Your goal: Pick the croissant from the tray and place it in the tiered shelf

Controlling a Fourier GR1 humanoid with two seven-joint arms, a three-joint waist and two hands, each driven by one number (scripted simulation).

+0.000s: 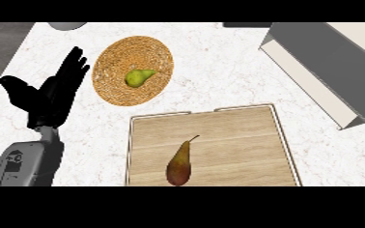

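**A:** Closest to camera?

**B:** Wooden tray (235, 137), 6 o'clock of the view, pale rim, running off the bottom edge. One item on it: a brown pear (179, 165), lying flat in the tray's near-left part. Fat end is toward the camera, stem points to about 1 o'clock. It looks like a pear, not a pastry.

**A:** Anything touching it?

**B:** No. It lies on the tray boards, apart from the rim.

**A:** Hand status?

**B:** Left hand (57, 94) is at 9 o'clock, over the counter (214, 67), well apart from the tray. Fingers are straight and spread, pointing to roughly 12 to 1 o'clock, with the thumb out toward 10 o'clock. It holds nothing. Its grey forearm (28, 162) comes in from 7 o'clock.

**A:** Shelf?

**B:** Grey tiered shelf (321, 63) is at 2 o'clock, set at a slant, with its long edge running from upper left down to lower right. It's partly cut off by the view's edge. Nothing shows on the visible steps.

**A:** Other items?

**B:** A round woven plate (118, 60) at 11 o'clock, just beside the left hand's fingertips, with a green pear (138, 77) lying on it. At the top edge there's a grey object (66, 25) at 11 o'clock and a dark object (246, 24) at 1 o'clock. Both are cropped too much to identify.
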